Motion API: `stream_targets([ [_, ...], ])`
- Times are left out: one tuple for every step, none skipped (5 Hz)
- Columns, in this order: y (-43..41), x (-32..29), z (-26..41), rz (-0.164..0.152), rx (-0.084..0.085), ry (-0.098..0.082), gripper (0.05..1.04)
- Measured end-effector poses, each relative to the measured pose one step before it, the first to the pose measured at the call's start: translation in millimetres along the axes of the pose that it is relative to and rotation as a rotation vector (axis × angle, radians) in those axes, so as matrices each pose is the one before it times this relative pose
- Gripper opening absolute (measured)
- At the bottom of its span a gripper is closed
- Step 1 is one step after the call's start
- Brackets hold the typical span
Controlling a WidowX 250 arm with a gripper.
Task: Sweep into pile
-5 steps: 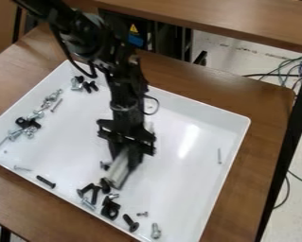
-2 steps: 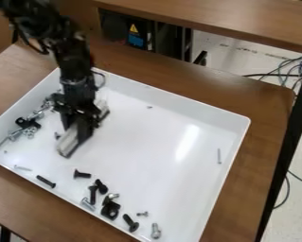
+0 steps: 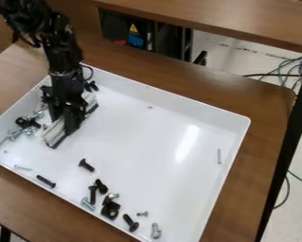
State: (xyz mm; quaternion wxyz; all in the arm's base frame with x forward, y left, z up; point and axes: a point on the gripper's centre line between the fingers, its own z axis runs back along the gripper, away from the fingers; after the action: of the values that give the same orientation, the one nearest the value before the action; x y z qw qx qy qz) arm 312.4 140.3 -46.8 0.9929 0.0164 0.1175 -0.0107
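On the brown wooden bench (image 3: 267, 127) there is a white tray (image 3: 153, 151), and in its left part the gripper (image 3: 64, 124) is clamped on a long pale bar (image 3: 53, 135). Silver screws (image 3: 14, 134) lie together near the left rim, and black screws (image 3: 86, 165) are scattered along the near side.

Probably robotics lab or workshop, I'm thinking. Black robot arm (image 3: 61, 49) hanging over wood-topped table (image 3: 263, 97), claw (image 3: 64, 124) pointing down into white tray (image 3: 200, 108). Loose screws (image 3: 46, 181) lying around in tray, near claw. Beyond claw, dark equipment (image 3: 117, 21) bearing yellow warning sticker (image 3: 134, 29). Well off to claw's side, tangled cables (image 3: 288, 67) trailing over pale floor (image 3: 232, 56).
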Motion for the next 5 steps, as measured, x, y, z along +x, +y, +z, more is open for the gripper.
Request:
stream_targets([
  [-9.12,12.27,10.42,0.0079,0.0011,-0.0030,0.355],
  [-18.88,3.33,9.24,0.0659,-0.0264,0.0015,0.355],
  [-29.78,0.98,28.54,0.0770,-0.0050,-0.0218,0.355],
  [-33.65,-4.37,-2.06,0.0439,-0.0339,0.0150,0.355],
  [-40.99,-11.04,-12.12,0.0091,-0.0416,-0.0066,0.355],
])
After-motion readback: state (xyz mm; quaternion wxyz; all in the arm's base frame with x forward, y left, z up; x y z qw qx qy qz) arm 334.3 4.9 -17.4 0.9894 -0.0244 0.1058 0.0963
